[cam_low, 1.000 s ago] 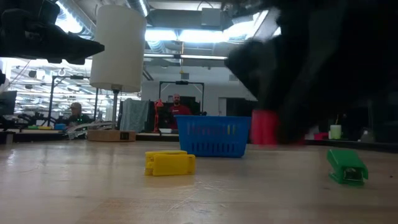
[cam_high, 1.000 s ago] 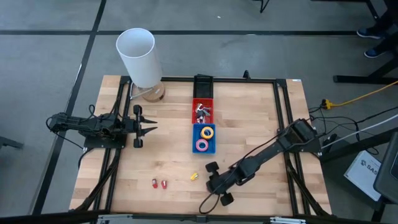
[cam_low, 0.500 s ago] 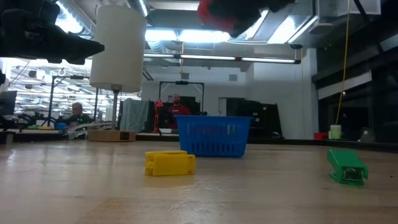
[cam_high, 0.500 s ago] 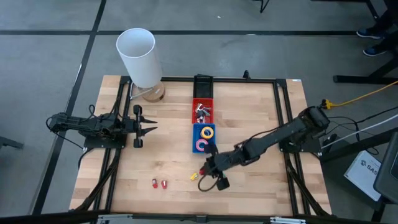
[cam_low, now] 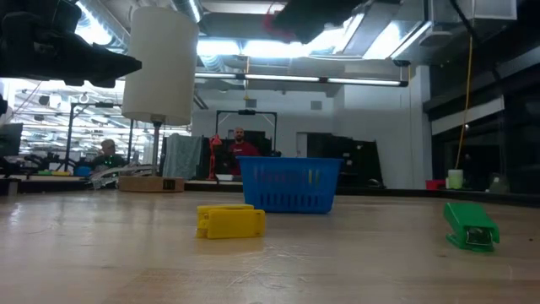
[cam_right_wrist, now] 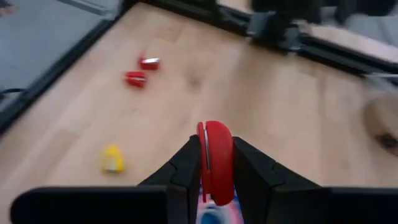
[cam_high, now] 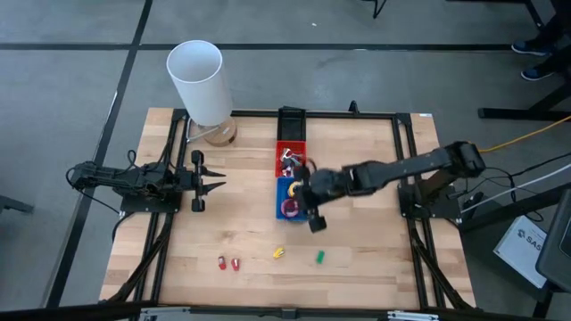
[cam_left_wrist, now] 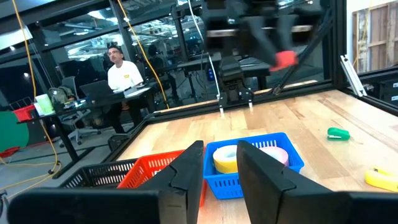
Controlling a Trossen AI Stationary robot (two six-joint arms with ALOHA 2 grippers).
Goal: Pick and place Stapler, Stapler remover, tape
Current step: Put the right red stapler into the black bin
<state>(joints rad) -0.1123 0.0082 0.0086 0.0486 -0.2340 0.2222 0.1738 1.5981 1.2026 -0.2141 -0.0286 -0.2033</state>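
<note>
My right gripper (cam_high: 306,198) hovers over the blue basket (cam_high: 282,212) and is shut on a red stapler. In that basket lie a yellow roll (cam_high: 298,189) and a pink roll (cam_high: 289,209); they also show in the left wrist view as the yellow roll (cam_left_wrist: 227,157) and the pink roll (cam_left_wrist: 273,153). Behind it, the red basket (cam_high: 291,148) holds silvery claw pieces (cam_high: 288,161). Small staplers lie on the wood: yellow (cam_high: 278,253), green (cam_high: 319,257) and two red (cam_high: 228,263). My left gripper (cam_high: 217,185) waits open at the table's left. My right gripper pinches the red stapler between its two fingers, one on each flat face. The stapler stands edge-on, and its end (cam_right_wrist: 214,127) pokes out past the fingertips (cam_right_wrist: 186,155). It is lifted clear, high above the blue basket (cam_right_wrist: 214,216).
A tall white cylinder (cam_high: 198,78) stands on a round base at the far left corner. Black frame rails (cam_high: 403,169) run along the table's sides. Bare wood (cam_high: 241,223) lies between the baskets and the near staplers. People sit at desks (cam_left_wrist: 124,71) beyond the table.
My right arm has swung from low over the near part of the table up and toward the far edge, carrying the red stapler, and now hangs over the blue basket. The green stapler, hidden under the arm before, now shows.
</note>
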